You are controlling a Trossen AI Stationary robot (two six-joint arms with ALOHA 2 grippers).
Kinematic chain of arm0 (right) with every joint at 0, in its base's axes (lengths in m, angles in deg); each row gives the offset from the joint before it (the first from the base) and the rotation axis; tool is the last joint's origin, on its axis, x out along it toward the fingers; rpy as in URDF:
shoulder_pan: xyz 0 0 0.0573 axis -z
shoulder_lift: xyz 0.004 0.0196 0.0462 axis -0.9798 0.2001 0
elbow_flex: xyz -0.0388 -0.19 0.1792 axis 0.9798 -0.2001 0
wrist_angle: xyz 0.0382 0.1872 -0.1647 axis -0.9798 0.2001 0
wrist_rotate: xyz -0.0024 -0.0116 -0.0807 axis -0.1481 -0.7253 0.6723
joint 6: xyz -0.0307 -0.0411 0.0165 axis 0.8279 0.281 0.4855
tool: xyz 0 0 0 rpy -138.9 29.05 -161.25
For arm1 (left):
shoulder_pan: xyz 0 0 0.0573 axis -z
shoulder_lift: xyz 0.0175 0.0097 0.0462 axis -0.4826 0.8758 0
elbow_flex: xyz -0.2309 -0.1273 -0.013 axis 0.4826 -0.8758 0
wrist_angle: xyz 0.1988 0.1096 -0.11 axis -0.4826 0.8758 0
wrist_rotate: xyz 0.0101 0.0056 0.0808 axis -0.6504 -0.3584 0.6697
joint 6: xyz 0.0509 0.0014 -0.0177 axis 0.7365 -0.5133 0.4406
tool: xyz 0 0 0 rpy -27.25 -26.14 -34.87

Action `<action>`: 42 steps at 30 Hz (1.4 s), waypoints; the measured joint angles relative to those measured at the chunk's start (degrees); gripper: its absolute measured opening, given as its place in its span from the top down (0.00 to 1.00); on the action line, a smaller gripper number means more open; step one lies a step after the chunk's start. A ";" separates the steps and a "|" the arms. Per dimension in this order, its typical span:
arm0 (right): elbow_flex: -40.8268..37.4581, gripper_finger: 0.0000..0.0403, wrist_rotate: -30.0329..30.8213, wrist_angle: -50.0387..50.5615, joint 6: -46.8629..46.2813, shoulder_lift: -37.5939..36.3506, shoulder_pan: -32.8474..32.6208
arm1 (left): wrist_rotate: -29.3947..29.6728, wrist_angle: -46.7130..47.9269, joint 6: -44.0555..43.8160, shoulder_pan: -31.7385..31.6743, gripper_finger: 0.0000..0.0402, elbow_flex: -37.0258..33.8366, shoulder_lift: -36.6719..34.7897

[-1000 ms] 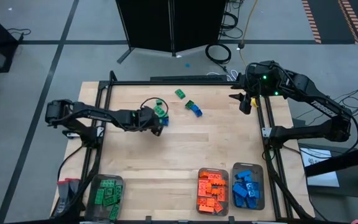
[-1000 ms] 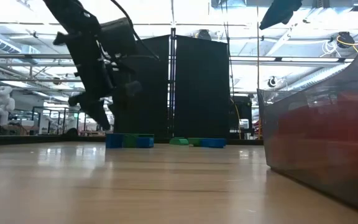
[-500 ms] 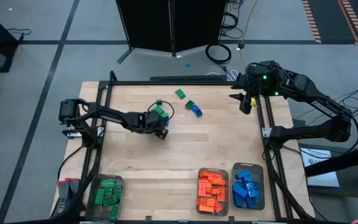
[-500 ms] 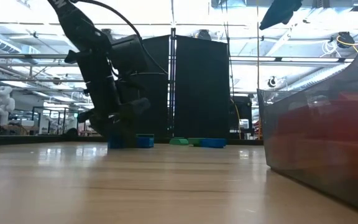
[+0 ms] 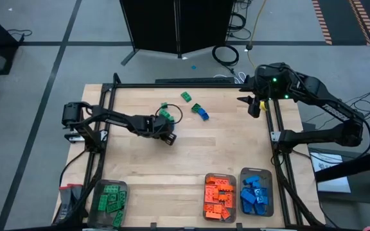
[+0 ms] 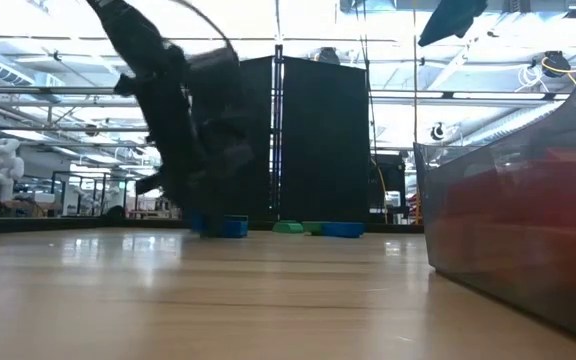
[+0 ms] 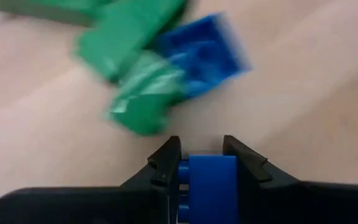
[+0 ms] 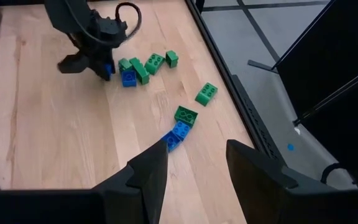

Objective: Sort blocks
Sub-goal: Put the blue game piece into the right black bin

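Note:
My left gripper [image 5: 169, 138] is low over the table's middle left, shut on a small blue block [image 7: 211, 180]. Just beyond its fingertips lies a cluster of green blocks and one blue block [image 7: 160, 68], flat on the wood; the right wrist view shows the same cluster [image 8: 143, 67]. Farther right lie a green and two blue blocks in a row and a single green block [image 5: 186, 97]. My right gripper [image 8: 197, 162] hangs open, high above the far right edge [image 5: 252, 106], with nothing between its fingers. My left gripper pinches the blue block between its two fingers, one on each of two opposite sides [image 7: 191, 177]. The fingers slant steeply down from the table's left side. Whether the block rests on the wood or is lifted clear does not show.
Three clear trays stand along the near edge: one with green blocks [image 5: 110, 197] at the left, one with orange [image 5: 219, 192] and one with blue [image 5: 256, 192] at the right. Bare wood lies between them and the loose blocks. A black frame rail [image 5: 172, 84] runs along the far edge.
My left gripper has sunk toward the table and crept toward the near right, tipping more steeply downward, at the near side of the green and blue cluster. My right arm has kept still.

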 joint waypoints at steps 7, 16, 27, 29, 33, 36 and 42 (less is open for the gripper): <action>0.00 0.60 -0.05 -0.01 -0.89 -2.17 -0.01 | 0.81 -0.81 1.59 0.06 0.80 7.36 -1.52; 0.02 0.60 -11.20 -4.21 -1.12 -3.39 -0.02 | 1.91 -13.57 10.43 -0.14 0.80 23.20 -3.18; 0.02 0.60 -17.30 -21.87 12.16 -4.08 -4.81 | -0.96 -34.83 14.68 -0.55 0.80 33.60 -3.16; 0.02 0.60 -12.79 -23.83 16.36 -3.77 -6.34 | -2.21 -38.81 12.88 -0.53 0.80 33.91 -3.18; 0.02 0.57 -10.28 -27.41 22.28 -2.78 -8.95 | -2.46 -42.51 10.55 -0.55 0.80 33.95 -3.23; 0.02 0.51 -10.23 -28.87 23.25 -1.56 -10.25 | -2.44 -43.94 10.35 -0.55 0.80 33.93 -3.18; 0.02 0.33 -0.42 -33.46 23.84 1.46 -12.63 | -2.42 -44.34 10.33 -0.55 0.80 33.93 -3.18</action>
